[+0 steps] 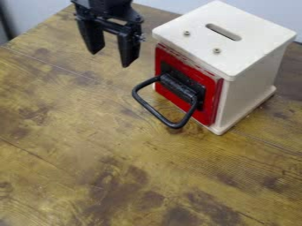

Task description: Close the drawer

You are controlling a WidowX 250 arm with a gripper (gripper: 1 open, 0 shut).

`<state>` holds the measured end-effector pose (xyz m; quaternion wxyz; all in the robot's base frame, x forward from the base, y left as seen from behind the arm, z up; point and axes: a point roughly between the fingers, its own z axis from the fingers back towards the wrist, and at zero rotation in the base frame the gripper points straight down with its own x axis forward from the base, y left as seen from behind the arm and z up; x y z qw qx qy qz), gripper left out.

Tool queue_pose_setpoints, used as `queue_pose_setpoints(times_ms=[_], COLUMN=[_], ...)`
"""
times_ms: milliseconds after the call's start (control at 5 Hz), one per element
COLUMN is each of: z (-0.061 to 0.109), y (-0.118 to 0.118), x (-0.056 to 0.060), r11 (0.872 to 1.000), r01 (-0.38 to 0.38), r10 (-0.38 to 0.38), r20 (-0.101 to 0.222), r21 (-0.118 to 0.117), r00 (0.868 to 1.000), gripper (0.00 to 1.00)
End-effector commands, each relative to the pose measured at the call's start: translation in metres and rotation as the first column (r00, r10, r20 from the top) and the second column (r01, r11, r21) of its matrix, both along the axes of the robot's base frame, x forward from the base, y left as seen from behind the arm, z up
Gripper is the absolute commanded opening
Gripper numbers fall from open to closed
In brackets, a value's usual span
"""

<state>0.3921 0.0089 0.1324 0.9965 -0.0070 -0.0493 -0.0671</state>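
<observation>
drawer (189,87) flush in casing (235,53) — gripper (108,47) apart

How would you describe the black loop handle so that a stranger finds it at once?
Find the pale wooden cube casing at the right of the wooden table. Its left face holds the red drawer with a black front plate. From that plate the black wire loop handle sticks straight out above the table, the only thin ring there.

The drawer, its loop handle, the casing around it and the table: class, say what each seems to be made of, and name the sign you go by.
Drawer: red front, smooth and glossy, probably painted wood or plastic.
Loop handle: thin black bent rod, likely coated metal wire.
Casing: pale, matt, faint grain, apparently unfinished wood.
Table: dark, worn, streaked grain, wood or a wood-look laminate.
</observation>
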Motion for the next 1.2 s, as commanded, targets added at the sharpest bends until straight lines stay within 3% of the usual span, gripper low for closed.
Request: queue_pose_setpoints(times_ms=[0,400,600,800,1000], z=[0.026,0.041,0.035,0.026,0.025], y=[0.000,-0.021,-0.017,-0.020,-0.020], x=[-0.001,-0.025,-0.028,-0.020,-0.014], r11=[0.999,0.996,0.994,0.998,0.998], r01=[-0.047,-0.091,-0.108,-0.064,-0.065], r10=[0.046,0.090,0.108,0.064,0.065], r20=[0.072,0.114,0.103,0.078,0.076], r21=[0.009,0.006,0.000,-0.006,0.000], r00=[0.996,0.989,0.989,0.995,0.995], gripper=[1.00,1.00,1.00,1.00,1.00])
